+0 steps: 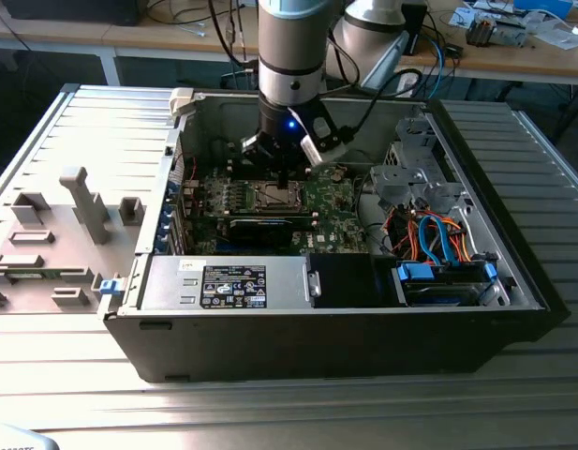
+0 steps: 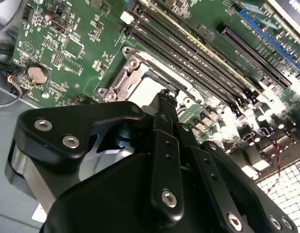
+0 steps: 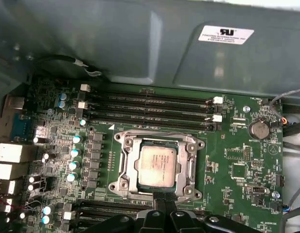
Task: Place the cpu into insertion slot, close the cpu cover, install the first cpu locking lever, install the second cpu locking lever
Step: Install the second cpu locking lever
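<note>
Cpu [image 3: 158, 165] seemingly seated under closed cpu cover [image 3: 159, 143].

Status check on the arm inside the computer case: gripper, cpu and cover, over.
Gripper at the socket's edge, fingers together. Cpu seated in the insertion slot, cpu cover down around it. Nothing in the way.

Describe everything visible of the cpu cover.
The cpu cover is a thin square frame of silver metal with a square window, screws at its corners. It lies flat over the insertion slot on the green motherboard, closed around the cpu, whose grey top shows through the window. The gripper sits at its edge.
</note>
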{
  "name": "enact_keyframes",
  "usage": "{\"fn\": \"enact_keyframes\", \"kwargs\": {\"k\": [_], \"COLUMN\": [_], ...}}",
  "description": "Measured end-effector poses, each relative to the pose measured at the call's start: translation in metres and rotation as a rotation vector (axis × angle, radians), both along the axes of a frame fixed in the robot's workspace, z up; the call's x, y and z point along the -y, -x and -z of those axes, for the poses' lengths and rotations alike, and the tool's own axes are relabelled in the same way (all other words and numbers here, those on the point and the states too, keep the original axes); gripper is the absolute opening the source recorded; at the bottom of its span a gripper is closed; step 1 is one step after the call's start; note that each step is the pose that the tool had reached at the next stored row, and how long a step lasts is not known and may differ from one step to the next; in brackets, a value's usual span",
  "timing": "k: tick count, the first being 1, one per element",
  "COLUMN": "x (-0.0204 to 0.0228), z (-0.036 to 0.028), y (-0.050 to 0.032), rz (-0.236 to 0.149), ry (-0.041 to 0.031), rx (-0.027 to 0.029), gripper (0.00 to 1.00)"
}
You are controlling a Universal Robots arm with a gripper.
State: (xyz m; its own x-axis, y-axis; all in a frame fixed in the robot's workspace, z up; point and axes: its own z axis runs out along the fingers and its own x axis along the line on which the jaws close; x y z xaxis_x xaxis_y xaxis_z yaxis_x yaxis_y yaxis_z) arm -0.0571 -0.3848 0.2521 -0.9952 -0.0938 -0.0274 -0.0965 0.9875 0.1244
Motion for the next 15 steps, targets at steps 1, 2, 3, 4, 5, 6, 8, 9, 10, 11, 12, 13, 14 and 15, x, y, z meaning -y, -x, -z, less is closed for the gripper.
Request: {"fn": "enact_keyframes", "kwargs": {"k": [1,2,3,4,5,6,8,9,10,11,12,13,14,15], "x": [0.0042,0.0068,0.0105,0.0122,0.0141,0.0161,0.0175,0.0176,0.0177,0.0178,0.0178,0.0178,0.0179,0.0179], "z": [0.0006,0.0011,0.0021,0.0029,0.0038,0.0048,0.0065,0.0073,0.0079,0.0082,0.0084,0.0086,0.009,0.0092], "y": [0.0006,0.0012,0.0024,0.0041,0.0058,0.0071,0.0096,0.0124,0.0146,0.016,0.0169,0.0177,0.0192,0.0211], "rz": [0.0,0.0,0.0,0.0,0.0,0.0,0.0,0.0,0.0,0.0,0.0,0.0,0.0,0.0], "ry": [-0.0146,-0.0215,-0.0299,-0.0317,-0.0317,-0.0318,-0.0319,-0.0313,-0.0283,-0.0218,-0.0165,-0.0118,-0.0077,-0.0073], "rx": [-0.0001,-0.0001,-0.0001,0.0001,0.0,0.0,0.0,0.0,0.0001,0.0001,0.0002,0.0003,0.0004,0.0005], "gripper": [0.11,0.11,0.11,0.11,0.11,0.11,0.11,0.11,0.11,0.11,0.11,0.11,0.11,0.11]}}
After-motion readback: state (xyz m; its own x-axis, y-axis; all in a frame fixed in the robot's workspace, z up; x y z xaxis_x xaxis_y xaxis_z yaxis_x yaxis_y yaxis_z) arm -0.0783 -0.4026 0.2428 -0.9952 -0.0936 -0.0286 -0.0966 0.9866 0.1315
